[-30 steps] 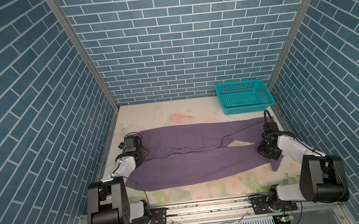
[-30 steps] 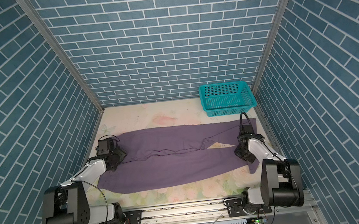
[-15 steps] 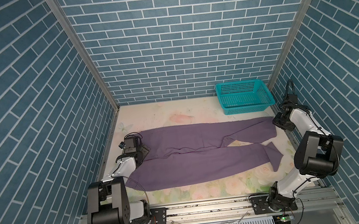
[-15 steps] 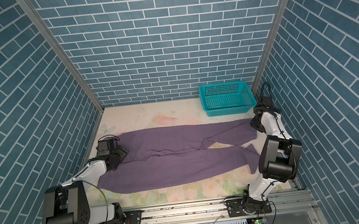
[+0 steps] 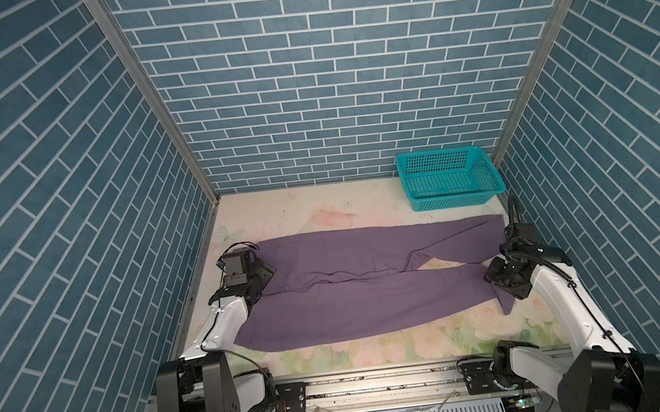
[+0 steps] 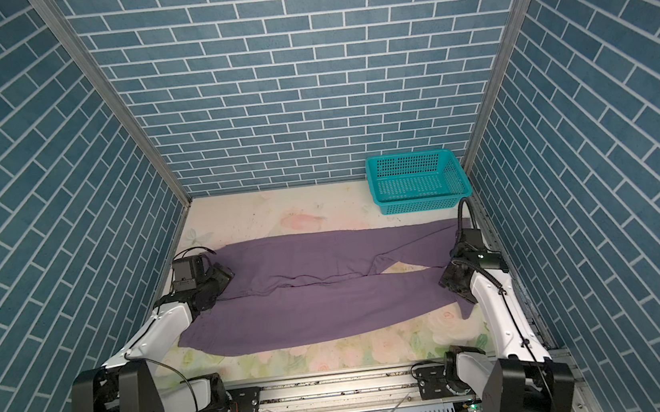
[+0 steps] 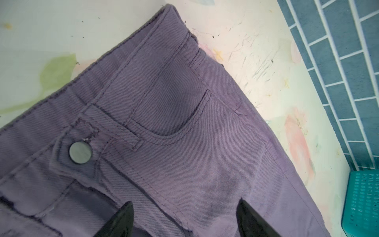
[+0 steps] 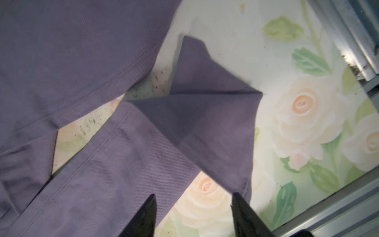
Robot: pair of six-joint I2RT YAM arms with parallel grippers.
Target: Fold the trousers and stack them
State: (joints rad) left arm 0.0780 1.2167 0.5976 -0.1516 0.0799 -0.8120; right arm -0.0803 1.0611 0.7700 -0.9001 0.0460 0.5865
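Blue brick-pattern walls close in a flowered table (image 5: pixel 320 212). In both top views the trousers (image 5: pixel 363 295) lie flat across it, waist at the left, legs running right and parting near their ends. A teal basket (image 5: pixel 449 202) sits well apart in the far right corner. The left gripper (image 5: pixel 264 272) hangs over the waist, the right gripper (image 5: pixel 505 282) over the near leg's end.

From the left wrist, the left gripper (image 7: pixel 185 205) stands wide apart with nothing between its fingers, just above the cloth below the button (image 7: pixel 80 152).

From the right wrist, the right gripper (image 8: pixel 192 197) is also parted and holds nothing. Bare table shows between its fingers, beside a hem (image 8: pixel 205 106) folded over at an angle.

A fold made now would likely trap that crooked hem and the gap between the legs, giving a lopsided bundle. A pinch at the hem's edge could also catch only one layer and slip.
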